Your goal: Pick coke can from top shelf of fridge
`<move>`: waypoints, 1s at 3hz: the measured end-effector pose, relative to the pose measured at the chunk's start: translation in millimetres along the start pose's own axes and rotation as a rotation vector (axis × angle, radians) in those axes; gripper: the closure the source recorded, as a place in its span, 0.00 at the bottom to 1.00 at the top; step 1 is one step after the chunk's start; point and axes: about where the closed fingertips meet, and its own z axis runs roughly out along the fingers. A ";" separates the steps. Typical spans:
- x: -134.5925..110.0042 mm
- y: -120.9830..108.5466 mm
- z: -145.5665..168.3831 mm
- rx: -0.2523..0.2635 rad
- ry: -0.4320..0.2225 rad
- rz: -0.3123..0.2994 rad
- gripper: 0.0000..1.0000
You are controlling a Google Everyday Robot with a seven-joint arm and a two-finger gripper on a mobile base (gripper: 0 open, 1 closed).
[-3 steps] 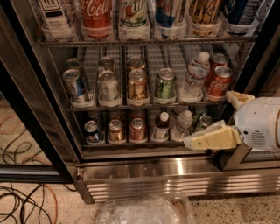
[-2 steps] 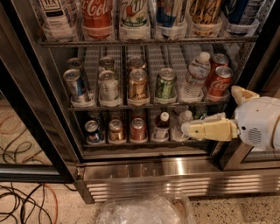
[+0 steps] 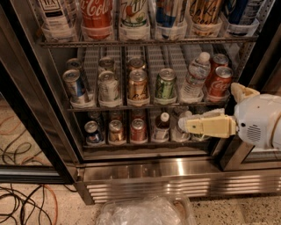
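Observation:
The coke can (image 3: 97,15), red with white script, stands on the top shelf (image 3: 145,42) of the fridge (image 3: 131,169), second from the left; its top is cut off by the picture's edge. A white-and-green can (image 3: 134,15) is right of it and a gold-brown can (image 3: 205,13) further right. My gripper (image 3: 210,106) is at the right, low in front of the bottom rack, well below and right of the coke can. Its cream fingers (image 3: 206,125) stand apart and hold nothing.
Two more red cans (image 3: 219,81) and a water bottle (image 3: 194,77) stand on the middle rack at the right, just above my gripper. A black door frame (image 3: 30,118) runs down the left. Cables (image 3: 22,202) lie on the floor; a clear plastic bin (image 3: 145,211) sits below.
My gripper has risen a little and its long finger has swung level, pointing left at the bottom rack. The cans have not moved.

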 end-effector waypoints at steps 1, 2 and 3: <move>0.6 8.7 9.2 -0.040 -0.007 -0.004 0.00; -6.7 34.1 21.7 -0.091 -0.037 -0.042 0.00; -19.3 69.6 33.0 -0.115 -0.085 -0.092 0.00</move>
